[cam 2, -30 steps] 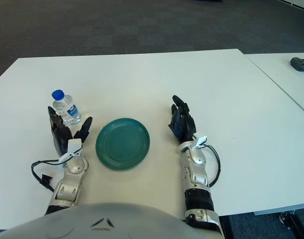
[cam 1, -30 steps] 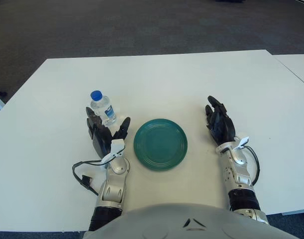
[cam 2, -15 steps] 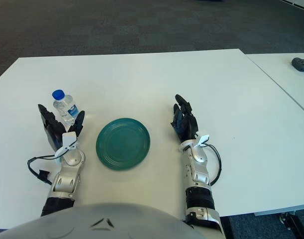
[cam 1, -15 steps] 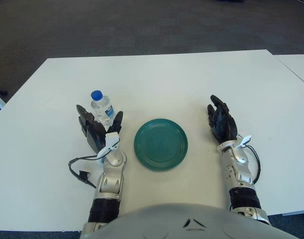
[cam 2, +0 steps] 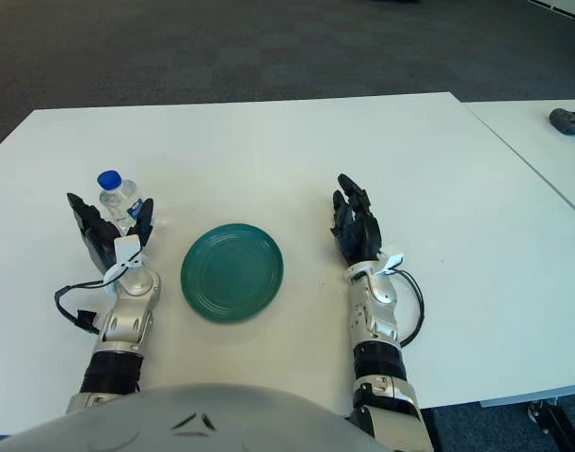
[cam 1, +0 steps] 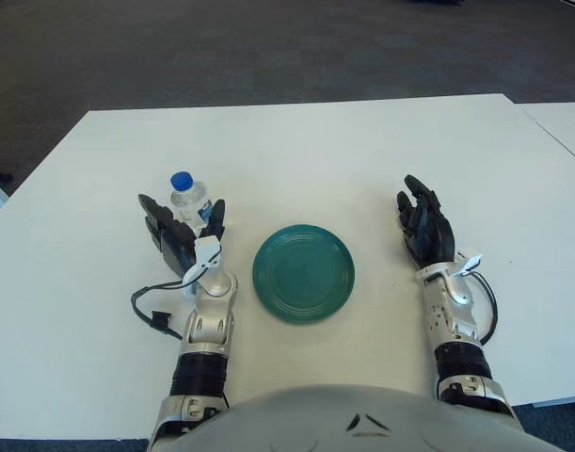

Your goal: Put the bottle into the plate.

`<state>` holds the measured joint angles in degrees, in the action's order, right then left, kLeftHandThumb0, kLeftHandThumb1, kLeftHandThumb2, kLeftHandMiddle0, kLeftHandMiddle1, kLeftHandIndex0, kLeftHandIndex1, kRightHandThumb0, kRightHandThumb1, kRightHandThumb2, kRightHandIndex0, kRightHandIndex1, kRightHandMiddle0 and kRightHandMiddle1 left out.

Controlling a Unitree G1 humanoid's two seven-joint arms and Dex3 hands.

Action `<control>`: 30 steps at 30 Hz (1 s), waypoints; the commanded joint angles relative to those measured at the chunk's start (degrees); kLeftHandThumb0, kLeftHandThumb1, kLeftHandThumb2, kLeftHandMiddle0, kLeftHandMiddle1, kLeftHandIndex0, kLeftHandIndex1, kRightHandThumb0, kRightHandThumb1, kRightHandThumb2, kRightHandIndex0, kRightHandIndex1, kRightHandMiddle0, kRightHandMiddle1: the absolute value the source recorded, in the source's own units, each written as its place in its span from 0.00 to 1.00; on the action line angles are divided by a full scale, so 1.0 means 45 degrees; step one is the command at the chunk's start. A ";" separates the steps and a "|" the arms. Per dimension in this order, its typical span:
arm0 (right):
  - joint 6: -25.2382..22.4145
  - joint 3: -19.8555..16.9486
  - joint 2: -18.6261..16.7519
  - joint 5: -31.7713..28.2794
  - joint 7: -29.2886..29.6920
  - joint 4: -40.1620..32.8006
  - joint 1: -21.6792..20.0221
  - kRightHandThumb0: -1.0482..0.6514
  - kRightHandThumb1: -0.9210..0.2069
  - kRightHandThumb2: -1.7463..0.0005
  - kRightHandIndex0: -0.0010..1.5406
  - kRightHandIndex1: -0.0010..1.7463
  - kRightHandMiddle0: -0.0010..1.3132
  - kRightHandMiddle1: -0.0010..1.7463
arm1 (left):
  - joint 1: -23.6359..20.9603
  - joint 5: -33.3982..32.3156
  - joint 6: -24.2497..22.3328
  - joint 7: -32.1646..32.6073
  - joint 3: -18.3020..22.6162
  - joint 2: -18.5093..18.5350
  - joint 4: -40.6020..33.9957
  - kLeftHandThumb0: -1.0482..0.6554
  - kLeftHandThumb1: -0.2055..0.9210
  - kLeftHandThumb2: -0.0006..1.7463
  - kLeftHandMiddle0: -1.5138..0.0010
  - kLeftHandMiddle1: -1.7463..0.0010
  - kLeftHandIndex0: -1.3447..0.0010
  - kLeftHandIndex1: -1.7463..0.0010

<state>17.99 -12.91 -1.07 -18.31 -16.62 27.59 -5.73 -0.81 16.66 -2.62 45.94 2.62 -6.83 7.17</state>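
One small clear plastic bottle with a blue cap (cam 1: 185, 198) stands upright on the white table (cam 1: 296, 151), left of and slightly farther than the round dark-green plate (cam 1: 304, 272), and apart from it. The left hand (cam 1: 182, 239) sits just on the near side of the bottle with its black fingers (cam 1: 155, 217) spread, one group to the bottle's left and the thumb to its right. Nothing is grasped yet, and I cannot tell whether any finger touches the bottle.

To do this reach well, the left hand should probably slide farther until the bottle body sits deep between the fingers, then close on the middle of the body rather than near the cap, since a light, tall bottle would likely tip if nudged high or from one side. After that a short lift and a move right would bring it over the plate.

The right hand (cam 1: 423, 229), fingers relaxed and empty, shows right of the plate.

Count: one bottle, one plate, two hands, one table in use.
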 commanded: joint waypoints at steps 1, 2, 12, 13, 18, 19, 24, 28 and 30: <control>-0.0543 -0.0266 -0.0083 -0.0189 0.0067 0.1246 0.0588 0.19 0.00 0.63 0.25 0.00 0.00 0.33 | -0.0450 -0.0077 0.0077 0.0124 0.0223 -0.0398 0.0239 0.00 1.00 0.11 0.98 0.99 0.98 0.99; -0.0587 -0.0134 -0.0154 -0.0063 0.0174 0.0875 0.0823 0.19 0.00 0.63 0.25 0.00 0.00 0.33 | -0.0593 -0.0116 0.0116 0.0140 0.0313 -0.0319 0.0362 0.00 1.00 0.11 0.98 0.99 0.98 0.99; -0.1710 0.0390 -0.0034 0.0257 0.0768 -0.0586 0.0611 0.17 0.00 0.63 0.24 0.00 0.00 0.30 | -0.1611 -0.0217 0.0646 0.0128 0.0868 0.0173 0.1839 0.01 1.00 0.08 0.90 0.98 0.99 0.79; -0.1417 0.0184 0.0135 0.0159 0.0531 0.0301 0.0319 0.17 0.00 0.63 0.24 0.00 0.00 0.30 | -0.1672 -0.0183 0.0750 0.0131 0.0876 0.0204 0.1991 0.01 1.00 0.08 0.90 0.98 1.00 0.79; -0.0997 0.0460 -0.0473 0.0154 0.0616 -0.1029 0.1480 0.17 0.00 0.62 0.25 0.01 0.00 0.33 | -0.2022 -0.0089 0.1318 0.0288 0.0922 0.0369 0.2854 0.02 1.00 0.08 0.83 0.97 1.00 0.63; -0.0933 0.0516 -0.0583 0.0187 0.0650 -0.1189 0.1663 0.17 0.00 0.62 0.25 0.01 0.00 0.33 | -0.2035 -0.0080 0.1375 0.0305 0.0929 0.0374 0.2903 0.02 1.00 0.08 0.82 0.97 1.00 0.61; -0.0614 0.0153 -0.0057 0.0040 0.0074 0.0067 0.1225 0.17 0.00 0.62 0.27 0.01 0.00 0.35 | -0.2397 -0.0200 0.1652 0.0444 0.1135 0.0403 0.3468 0.03 1.00 0.08 0.84 0.71 1.00 0.32; -0.1390 0.0317 -0.0194 -0.0245 0.0459 -0.2696 0.1799 0.18 0.00 0.62 0.27 0.01 0.00 0.36 | -0.2690 -0.0325 0.1922 0.0114 0.1270 0.0775 0.4092 0.10 0.98 0.04 0.72 0.20 0.85 0.08; -0.0752 0.0293 -0.0420 -0.0141 0.0260 -0.2083 0.2384 0.18 0.00 0.61 0.27 0.01 0.00 0.36 | -0.2759 -0.0457 0.1882 -0.0106 0.1347 0.0829 0.4188 0.18 0.96 0.03 0.59 0.08 0.69 0.03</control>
<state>13.56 -11.34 -1.80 -18.71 -15.08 16.61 -0.01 -11.68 15.62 5.33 46.62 7.65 -4.97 24.78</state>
